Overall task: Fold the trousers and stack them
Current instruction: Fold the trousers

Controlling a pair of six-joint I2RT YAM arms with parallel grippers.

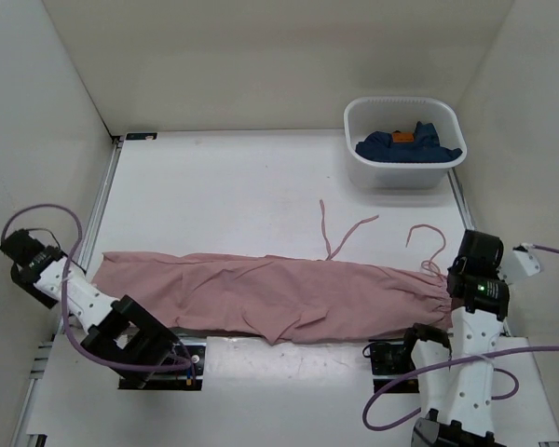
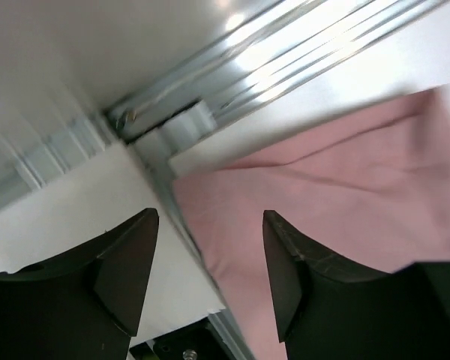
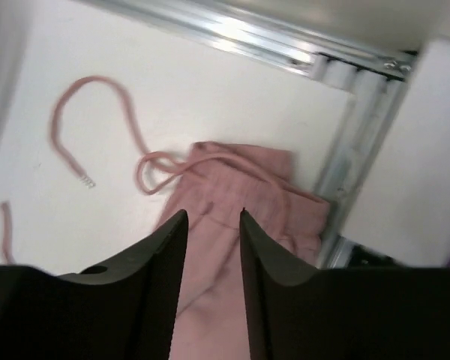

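Left gripper fingers wide apart by the leg-end corner, right gripper narrowly parted above the waistband, neither gripping | trousers stretched along the table's near edge, drawstrings trailing | we judge: crosswise fold pending | next: pinch both ends.

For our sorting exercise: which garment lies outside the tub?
The pink trousers, stretched flat across the table; the dark blue garment sits bundled inside the white tub.
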